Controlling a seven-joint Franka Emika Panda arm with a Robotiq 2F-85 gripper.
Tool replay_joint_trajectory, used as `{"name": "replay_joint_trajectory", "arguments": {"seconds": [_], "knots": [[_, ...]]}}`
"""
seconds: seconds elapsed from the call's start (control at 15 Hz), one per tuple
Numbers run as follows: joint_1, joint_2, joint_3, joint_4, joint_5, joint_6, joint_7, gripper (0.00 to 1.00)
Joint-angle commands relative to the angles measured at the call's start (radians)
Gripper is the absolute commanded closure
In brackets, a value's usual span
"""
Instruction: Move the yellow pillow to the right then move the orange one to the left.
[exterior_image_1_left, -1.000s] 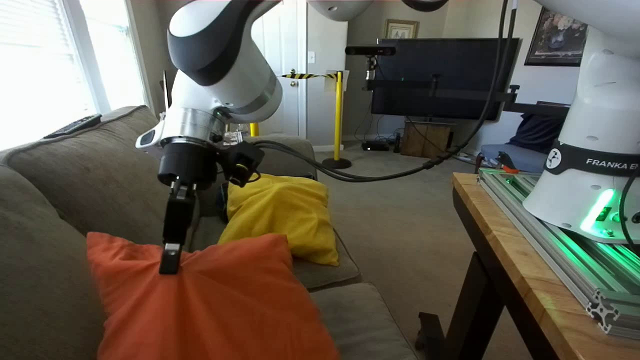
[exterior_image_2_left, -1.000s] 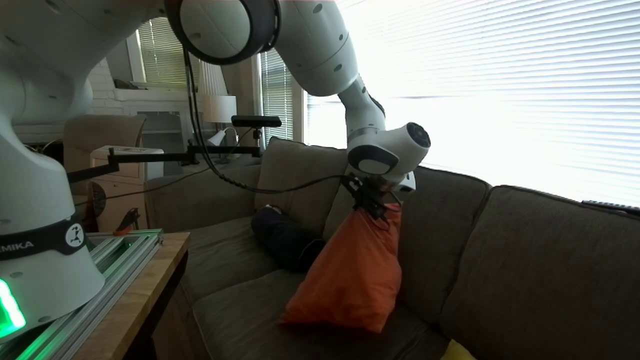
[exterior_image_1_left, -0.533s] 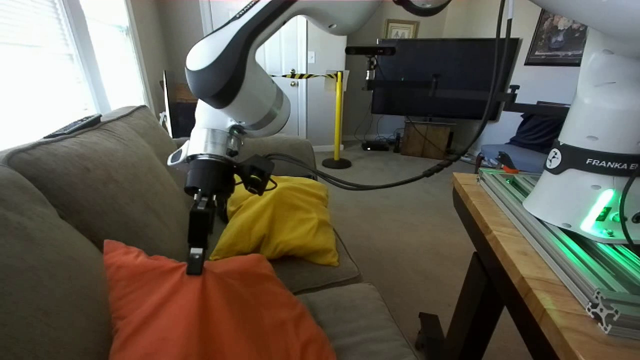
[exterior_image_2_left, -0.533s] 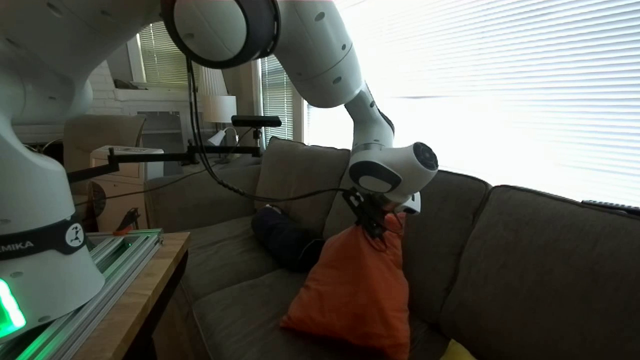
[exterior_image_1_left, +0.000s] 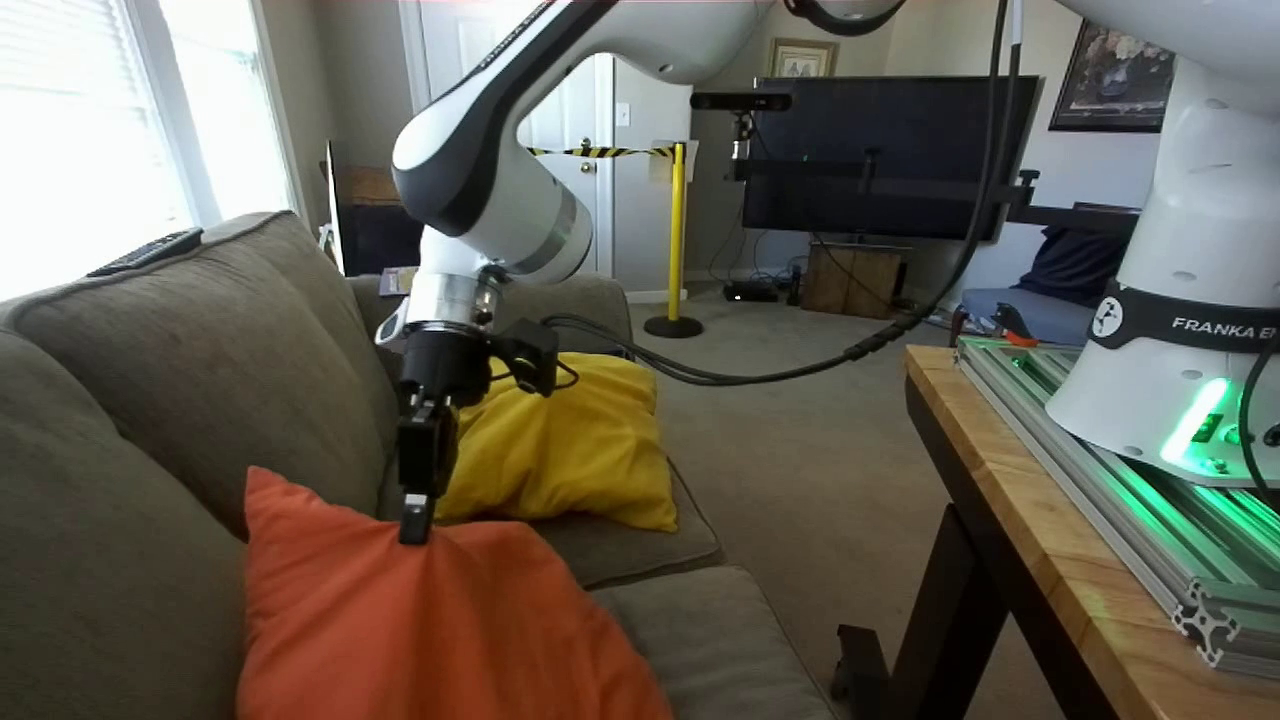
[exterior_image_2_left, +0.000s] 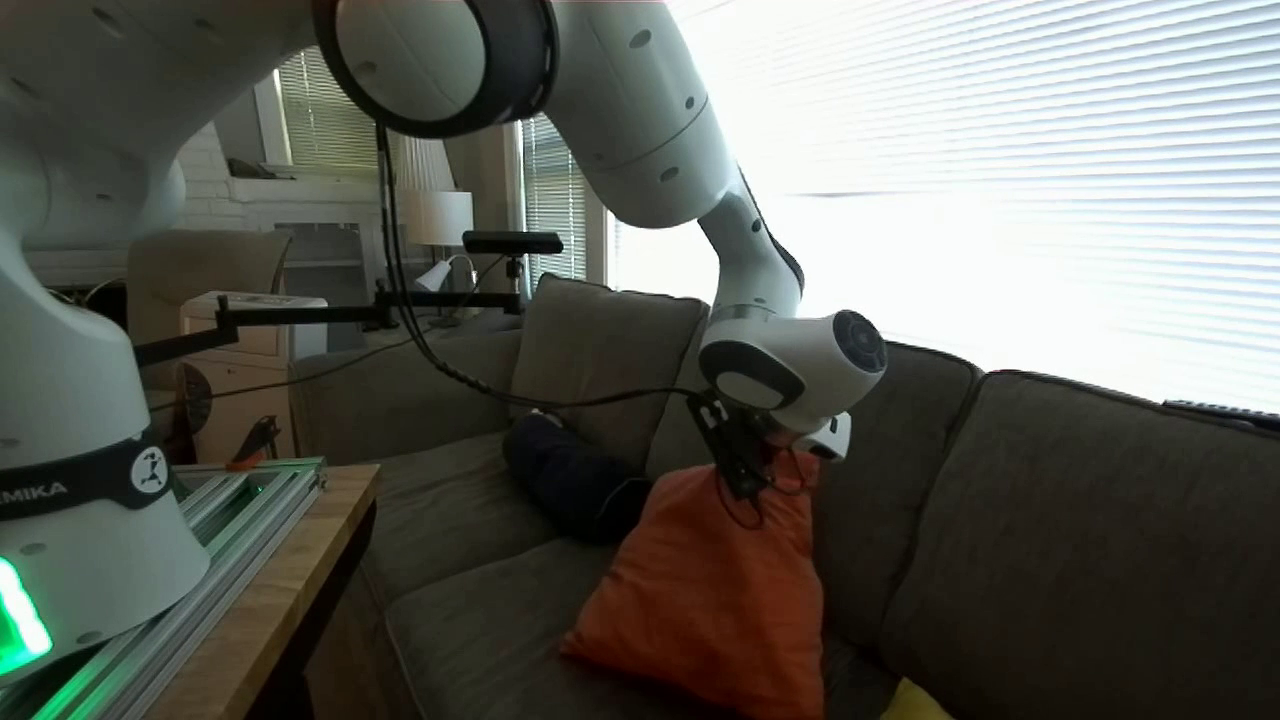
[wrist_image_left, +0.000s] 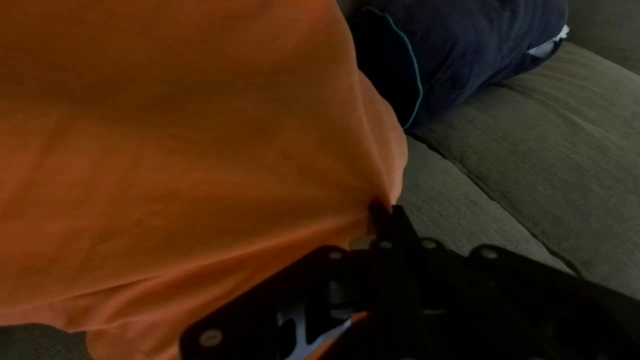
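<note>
The orange pillow (exterior_image_1_left: 450, 630) leans on the couch, its top edge pinched. It also shows in an exterior view (exterior_image_2_left: 720, 590) and fills the left of the wrist view (wrist_image_left: 190, 150). My gripper (exterior_image_1_left: 416, 525) points down and is shut on that top edge. In the wrist view the fingertips (wrist_image_left: 386, 212) are together, with the orange fabric drawn into folds between them. The yellow pillow (exterior_image_1_left: 560, 450) lies on the couch seat beyond the orange one, partly behind the gripper. Only its corner (exterior_image_2_left: 915, 702) shows in an exterior view.
A dark blue pillow or bundle (exterior_image_2_left: 575, 480) lies on the couch beside the orange pillow; it also shows in the wrist view (wrist_image_left: 460, 50). The couch backrest (exterior_image_1_left: 230, 340) runs along the window side. A wooden table (exterior_image_1_left: 1040, 520) carries the robot base.
My gripper has moved with the orange pillow's top edge toward the yellow pillow and somewhat lower. The orange pillow has shifted and tilted along with it. The yellow pillow has not visibly moved.
</note>
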Motion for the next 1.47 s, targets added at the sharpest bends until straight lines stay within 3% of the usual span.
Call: {"name": "replay_joint_trajectory", "arguments": {"seconds": [0.0,0.47,0.8,1.13,1.2,1.4], "knots": [[-0.005,-0.019,-0.045,-0.063,0.052,0.051,0.056,1.0],[-0.01,-0.016,-0.129,-0.119,0.03,0.158,0.2,1.0],[-0.049,-0.049,-0.145,-0.211,0.033,0.255,0.284,1.0],[-0.069,-0.05,-0.142,-0.222,0.014,0.308,0.328,1.0],[-0.066,-0.05,-0.142,-0.212,0.007,0.315,0.33,0.78],[-0.053,-0.062,-0.142,-0.203,-0.023,0.36,0.321,0.6]]}}
